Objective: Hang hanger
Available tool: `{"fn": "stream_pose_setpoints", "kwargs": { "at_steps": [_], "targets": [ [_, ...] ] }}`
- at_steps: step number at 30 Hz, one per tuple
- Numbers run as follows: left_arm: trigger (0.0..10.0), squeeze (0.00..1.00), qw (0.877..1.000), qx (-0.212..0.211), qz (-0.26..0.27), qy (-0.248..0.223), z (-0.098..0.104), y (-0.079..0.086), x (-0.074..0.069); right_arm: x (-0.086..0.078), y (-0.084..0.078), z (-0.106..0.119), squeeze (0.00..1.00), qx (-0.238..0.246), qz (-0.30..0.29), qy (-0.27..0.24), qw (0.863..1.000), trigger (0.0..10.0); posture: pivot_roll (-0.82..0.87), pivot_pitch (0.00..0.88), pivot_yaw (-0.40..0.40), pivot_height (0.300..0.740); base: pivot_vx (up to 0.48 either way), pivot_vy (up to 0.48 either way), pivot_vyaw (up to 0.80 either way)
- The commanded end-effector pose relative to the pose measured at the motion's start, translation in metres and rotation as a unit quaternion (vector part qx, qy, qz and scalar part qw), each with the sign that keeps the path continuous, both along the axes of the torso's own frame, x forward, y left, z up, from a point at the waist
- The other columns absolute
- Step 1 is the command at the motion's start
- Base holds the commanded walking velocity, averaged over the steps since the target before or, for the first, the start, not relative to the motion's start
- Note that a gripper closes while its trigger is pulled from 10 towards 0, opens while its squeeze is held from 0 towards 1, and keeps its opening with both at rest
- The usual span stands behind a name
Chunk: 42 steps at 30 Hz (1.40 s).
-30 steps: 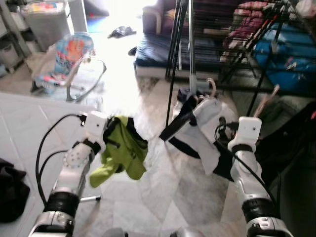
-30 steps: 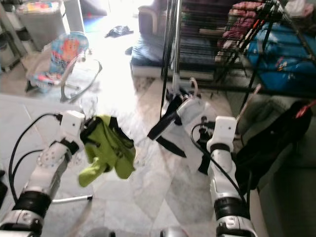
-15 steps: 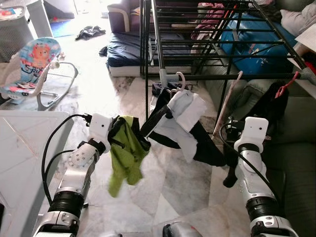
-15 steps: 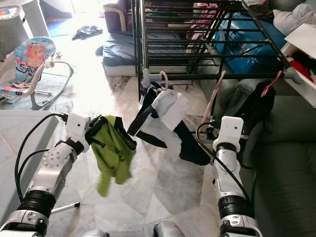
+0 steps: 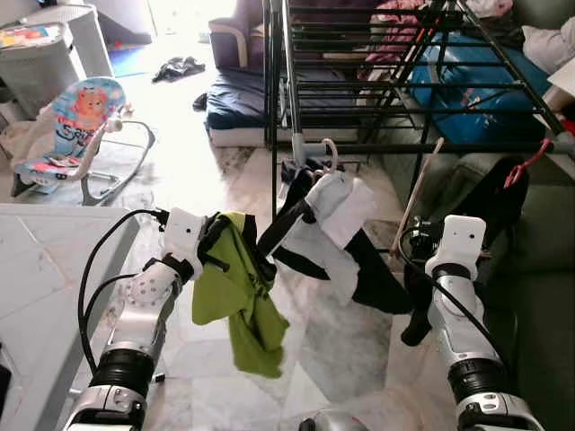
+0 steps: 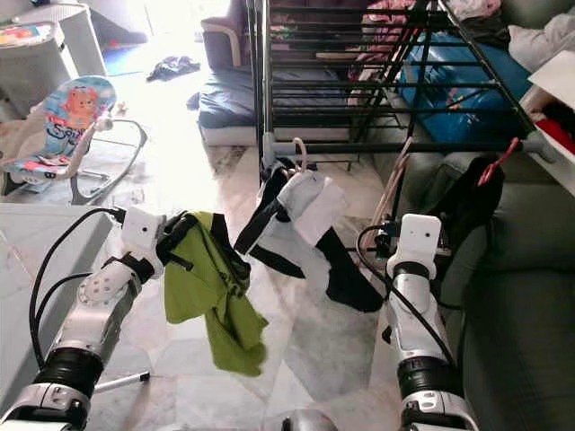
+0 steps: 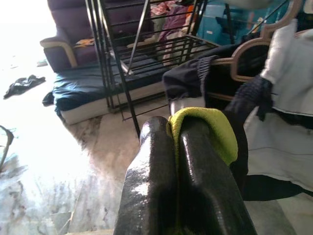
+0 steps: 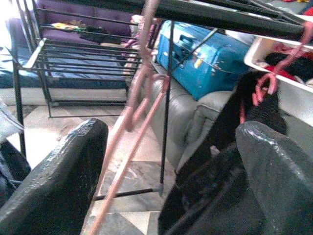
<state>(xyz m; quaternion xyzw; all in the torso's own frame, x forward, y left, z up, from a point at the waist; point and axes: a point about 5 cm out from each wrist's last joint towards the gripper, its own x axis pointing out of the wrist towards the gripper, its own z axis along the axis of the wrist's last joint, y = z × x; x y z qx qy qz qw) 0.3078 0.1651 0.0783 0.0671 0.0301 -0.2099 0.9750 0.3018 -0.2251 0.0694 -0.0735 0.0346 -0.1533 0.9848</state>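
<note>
My left gripper (image 5: 212,241) is shut on a lime-green garment (image 5: 241,310) that dangles from it above the floor; the left wrist view has green cloth (image 7: 210,128) pinched between the black fingers (image 7: 156,161). Just beyond hangs a black-and-white garment (image 5: 331,224) on a hanger hooked to the black drying rack (image 5: 359,90). My right gripper (image 8: 166,161) stands open and holds nothing, near the rack's right corner. A pink hanger (image 8: 142,93) hangs from the rack bar ahead of it. A black garment on a red hanger (image 5: 530,162) hangs further right.
A grey sofa (image 5: 539,296) lies close on the right. A white table (image 5: 45,269) stands on the left, with a baby bouncer (image 5: 72,126) and a laundry bin (image 5: 45,63) behind it. Under the rack lie a dark mattress (image 5: 243,99) and a blue bag (image 5: 467,81).
The camera has swung from the floor towards the rack and sofa. The green garment has swung and now hangs lower and further right. Both arms have shifted and turned a little at the same height.
</note>
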Motion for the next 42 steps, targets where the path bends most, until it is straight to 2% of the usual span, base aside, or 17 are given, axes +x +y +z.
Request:
{"fn": "stream_pose_setpoints", "kwargs": {
  "at_steps": [1,11,17,20,30,33,35,38,42],
  "targets": [
    [10.0,0.00,1.000,-0.004,0.000,-0.020,0.009,0.001,0.003,0.002,0.000,0.001,0.00,-0.001,0.003,0.001,1.000,10.0,-0.08,0.000,-0.028,0.740,0.322,0.000,0.00],
    [10.0,0.00,1.000,-0.004,0.000,-0.020,0.009,0.000,0.003,0.002,0.000,0.000,0.00,-0.001,0.002,0.006,1.000,10.0,-0.08,0.000,-0.032,0.740,0.320,0.000,0.00],
    [10.0,0.00,1.000,-0.004,0.001,-0.017,0.007,0.001,0.002,0.002,-0.001,-0.001,0.00,-0.005,-0.004,0.008,1.000,10.0,-0.08,0.000,-0.033,0.740,0.308,0.000,-0.69],
    [10.0,0.00,1.000,-0.005,0.004,-0.013,0.006,0.001,0.002,0.001,-0.003,-0.001,0.00,-0.011,-0.008,0.007,1.000,10.0,-0.07,0.000,-0.034,0.740,0.000,0.000,-0.60],
    [10.0,0.00,1.000,-0.004,0.005,-0.014,0.007,0.002,0.001,0.001,0.000,-0.004,0.00,-0.009,-0.002,0.016,1.000,10.0,-0.07,0.000,-0.036,0.740,0.000,0.000,0.00],
    [10.0,0.00,1.000,-0.003,0.007,-0.012,0.006,0.004,0.000,0.003,0.004,-0.008,0.00,0.002,0.012,0.029,0.999,10.0,-0.07,0.000,-0.035,0.740,0.000,0.000,0.00],
    [10.0,0.00,1.000,-0.002,0.007,-0.011,0.006,0.005,0.000,0.004,0.012,-0.015,0.00,0.028,0.038,0.053,0.997,10.0,-0.07,0.000,-0.035,0.740,0.000,0.000,0.00],
    [10.0,0.00,1.000,-0.001,0.006,-0.010,0.006,0.005,0.000,0.006,0.021,-0.018,0.00,0.031,0.065,0.067,0.995,10.0,-0.07,0.000,-0.032,0.740,0.000,0.000,0.00],
    [10.0,0.00,1.000,-0.001,0.006,-0.012,0.007,0.005,0.000,0.010,0.029,-0.013,0.00,0.023,0.081,0.052,0.995,10.0,-0.06,0.000,-0.033,0.740,0.000,0.000,0.00]
  ]
}}
